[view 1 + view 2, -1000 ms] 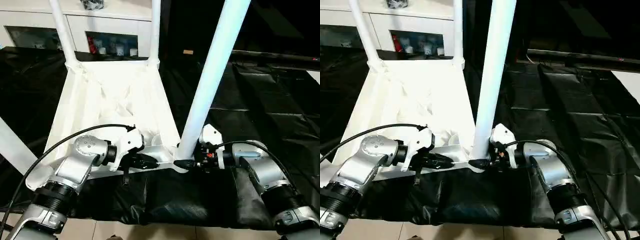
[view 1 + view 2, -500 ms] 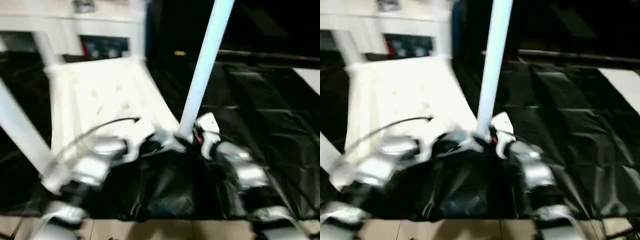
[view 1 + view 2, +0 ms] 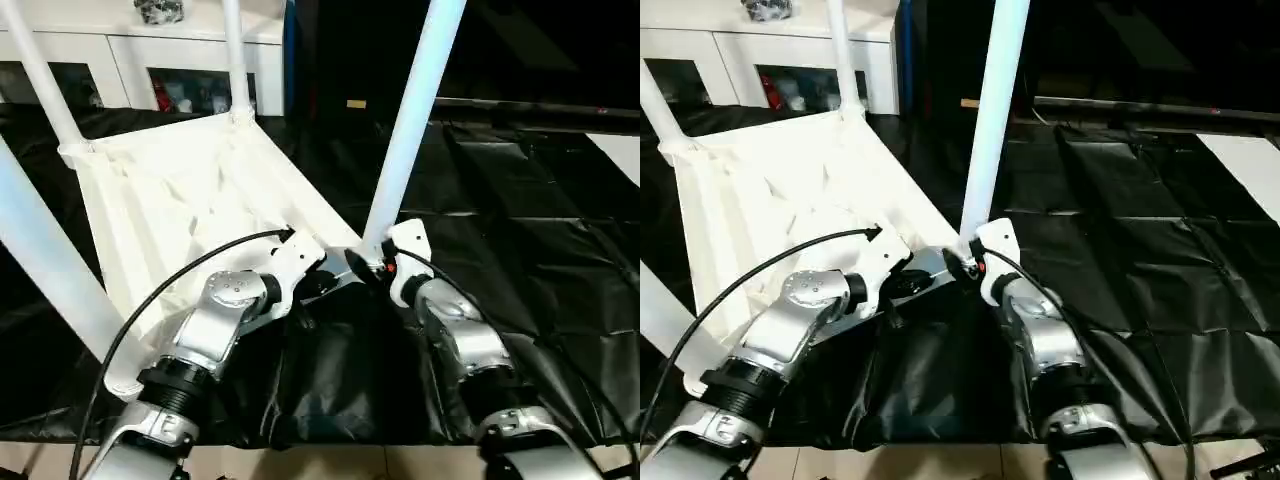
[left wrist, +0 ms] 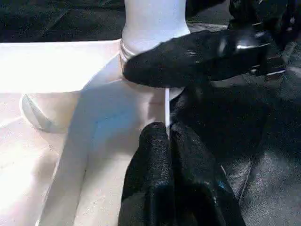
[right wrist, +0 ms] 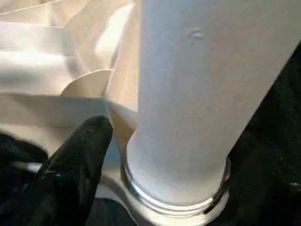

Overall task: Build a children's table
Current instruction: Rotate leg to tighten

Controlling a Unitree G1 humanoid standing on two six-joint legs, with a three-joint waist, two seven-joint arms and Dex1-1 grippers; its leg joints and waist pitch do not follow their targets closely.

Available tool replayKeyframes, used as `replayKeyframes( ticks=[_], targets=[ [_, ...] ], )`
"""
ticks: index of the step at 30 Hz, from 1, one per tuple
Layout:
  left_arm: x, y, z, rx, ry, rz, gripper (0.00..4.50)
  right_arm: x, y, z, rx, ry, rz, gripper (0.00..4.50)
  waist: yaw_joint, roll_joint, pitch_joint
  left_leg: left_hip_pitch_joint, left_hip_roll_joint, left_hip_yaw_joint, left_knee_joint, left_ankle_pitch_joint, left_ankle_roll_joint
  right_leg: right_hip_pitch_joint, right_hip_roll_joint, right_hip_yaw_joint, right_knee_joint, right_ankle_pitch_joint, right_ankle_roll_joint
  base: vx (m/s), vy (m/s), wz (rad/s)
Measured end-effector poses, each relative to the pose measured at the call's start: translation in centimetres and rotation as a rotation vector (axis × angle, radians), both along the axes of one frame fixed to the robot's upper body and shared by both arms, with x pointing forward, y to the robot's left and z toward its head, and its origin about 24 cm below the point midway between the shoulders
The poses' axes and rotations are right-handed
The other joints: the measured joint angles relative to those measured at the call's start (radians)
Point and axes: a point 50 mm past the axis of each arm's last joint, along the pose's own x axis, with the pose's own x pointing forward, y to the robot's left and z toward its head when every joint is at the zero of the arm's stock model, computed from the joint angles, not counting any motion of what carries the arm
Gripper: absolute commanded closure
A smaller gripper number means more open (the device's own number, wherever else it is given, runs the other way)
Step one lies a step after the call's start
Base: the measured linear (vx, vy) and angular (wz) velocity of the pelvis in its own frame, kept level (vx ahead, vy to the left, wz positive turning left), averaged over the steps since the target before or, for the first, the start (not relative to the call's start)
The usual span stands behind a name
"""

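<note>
The white tabletop lies upside down on my black-covered worktop, ribbed underside up, with legs standing in its corner sockets. My left claw is pinched together on the thin edge of the tabletop at the near corner. My right claw sits at the foot of the near leg, one black finger lying across its flared base; whether it truly clamps the leg I cannot tell.
</note>
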Motion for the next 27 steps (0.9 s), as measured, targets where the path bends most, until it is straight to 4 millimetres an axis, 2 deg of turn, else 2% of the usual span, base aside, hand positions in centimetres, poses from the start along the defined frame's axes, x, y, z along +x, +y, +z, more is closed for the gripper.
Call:
replayKeyframes(
  ticks=[9,15,21,27],
  targets=[
    [-0.9,2.0,0.3,0.003,0.004,-0.185,4.50,-0.9,-1.7,0.9,-0.053,-0.026,0.304,0.60,0.007,0.000,0.001,-0.002,0.000,0.001,0.002,0.000,0.001,-0.002,0.000,-0.001,-0.001,0.000,0.000,0.000,0.000,0.00],
    [-1.5,3.2,0.5,0.001,0.044,-0.291,4.50,-2.1,-2.8,1.2,-0.075,0.022,0.516,0.60,0.024,-0.001,0.001,-0.004,0.000,0.002,0.003,0.001,0.003,-0.002,0.000,-0.001,-0.001,0.000,0.000,0.000,0.000,0.00],
    [-1.8,3.7,0.5,-0.004,0.078,-0.352,4.50,-2.8,-3.1,1.4,-0.074,0.070,0.625,1.18,0.032,-0.001,0.001,-0.005,0.000,0.002,0.003,0.002,0.004,-0.001,-0.001,0.000,0.000,0.000,0.000,0.000,0.000,0.00],
    [-1.9,3.8,0.5,-0.007,0.091,-0.374,4.50,-2.9,-3.2,1.4,-0.078,0.075,0.645,1.63,0.033,-0.001,0.001,-0.005,0.000,0.002,0.003,0.002,0.004,-0.001,-0.001,0.000,0.000,0.000,0.000,0.000,0.000,0.00]
  ],
)
